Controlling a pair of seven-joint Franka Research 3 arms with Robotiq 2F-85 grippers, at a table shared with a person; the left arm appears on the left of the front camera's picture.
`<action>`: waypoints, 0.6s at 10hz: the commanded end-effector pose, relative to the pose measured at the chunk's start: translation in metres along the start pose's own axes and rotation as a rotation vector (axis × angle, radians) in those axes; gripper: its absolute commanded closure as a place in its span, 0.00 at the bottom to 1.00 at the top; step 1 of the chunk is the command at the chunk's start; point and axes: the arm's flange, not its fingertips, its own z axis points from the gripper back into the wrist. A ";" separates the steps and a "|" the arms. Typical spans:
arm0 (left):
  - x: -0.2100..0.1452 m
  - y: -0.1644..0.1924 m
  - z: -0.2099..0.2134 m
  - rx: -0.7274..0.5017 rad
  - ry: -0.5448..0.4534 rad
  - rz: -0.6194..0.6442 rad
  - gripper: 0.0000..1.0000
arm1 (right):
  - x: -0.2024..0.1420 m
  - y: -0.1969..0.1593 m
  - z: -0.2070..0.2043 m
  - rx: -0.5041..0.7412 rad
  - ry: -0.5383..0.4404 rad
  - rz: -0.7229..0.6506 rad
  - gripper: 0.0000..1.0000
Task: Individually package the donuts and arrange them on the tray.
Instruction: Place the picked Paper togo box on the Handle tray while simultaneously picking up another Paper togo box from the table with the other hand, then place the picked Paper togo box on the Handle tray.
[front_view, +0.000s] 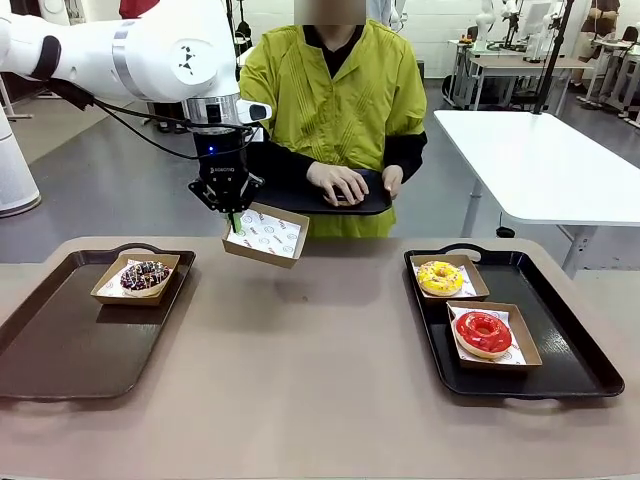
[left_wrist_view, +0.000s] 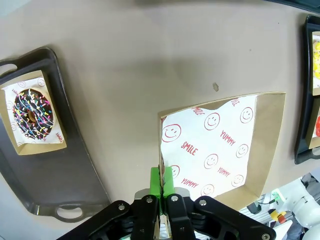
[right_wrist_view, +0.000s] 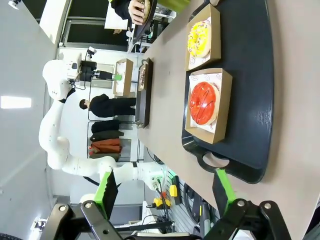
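Cardboard box (front_view: 265, 235) with smiley-printed paper hangs tilted above the surface (front_view: 320, 340), pinched by its left wall in my left pincer (front_view: 232, 222), whose green pads are pressed together on the edge. My right pincer (right_wrist_view: 166, 187) is spread wide beside the right tray (front_view: 570, 350). That tray carries the yellow-iced donut (front_view: 440, 277) and the red-iced donut (front_view: 483, 333), each in its own box. On the left tray (front_view: 60, 350) a boxed chocolate sprinkled donut (front_view: 145, 276) sits. Across from me, the person's hands (front_view: 340, 183) rest on a third black tray (front_view: 300, 195).
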 end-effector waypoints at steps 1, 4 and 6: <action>-0.005 0.003 0.001 0.001 -0.005 0.002 1.00 | 0.000 0.004 0.001 0.006 -0.006 0.001 0.00; -0.005 0.003 0.001 0.001 -0.005 0.002 1.00 | 0.000 0.004 0.001 0.006 -0.006 0.001 0.00; -0.005 0.003 0.001 0.001 -0.005 0.002 1.00 | 0.000 0.004 0.001 0.006 -0.006 0.001 0.00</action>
